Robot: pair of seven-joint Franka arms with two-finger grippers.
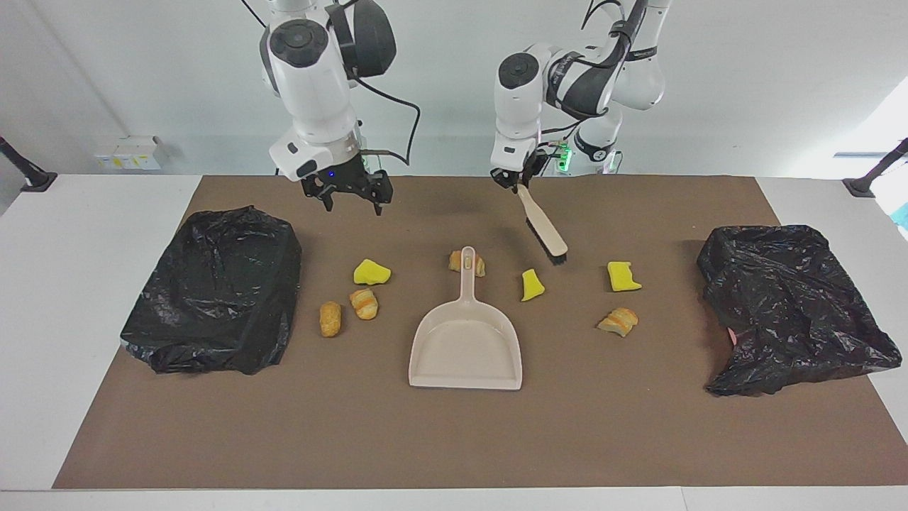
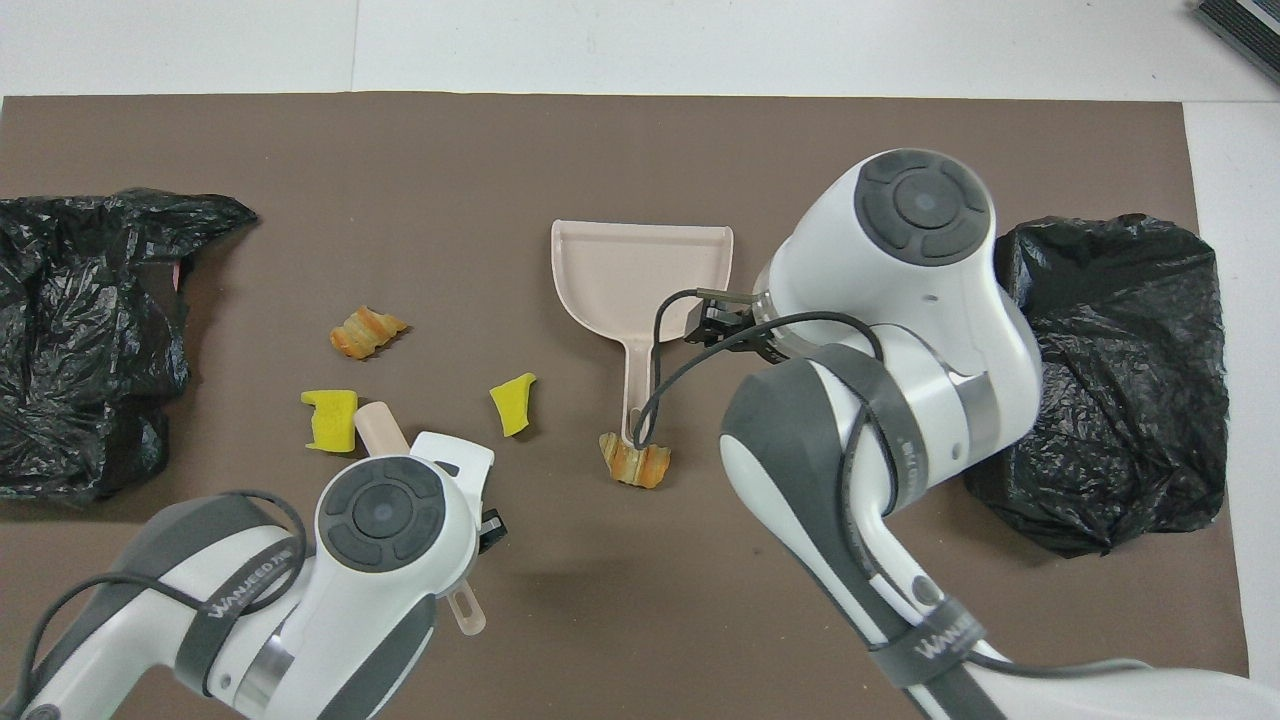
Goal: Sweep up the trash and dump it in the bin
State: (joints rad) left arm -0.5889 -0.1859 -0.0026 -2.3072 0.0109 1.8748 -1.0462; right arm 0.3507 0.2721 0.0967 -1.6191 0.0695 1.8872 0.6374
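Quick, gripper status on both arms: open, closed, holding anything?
Left gripper: shut on the brush, bristles raised over the mat.
Right gripper: open, empty, in the air near the dustpan.

left arm: bent low, wrist tilted, left gripper [image 1: 516, 179] clamped on a brush handle [image 1: 533, 210] | right arm: elbow high, wrist pointing down, right gripper [image 1: 349, 197] raised, fingers spread, holding nothing

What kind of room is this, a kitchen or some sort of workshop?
Most likely a robot lab, not a kitchen: two arms stand at a plain white table with a brown mat, and scraps, a dustpan and a brush look laid out for a test.
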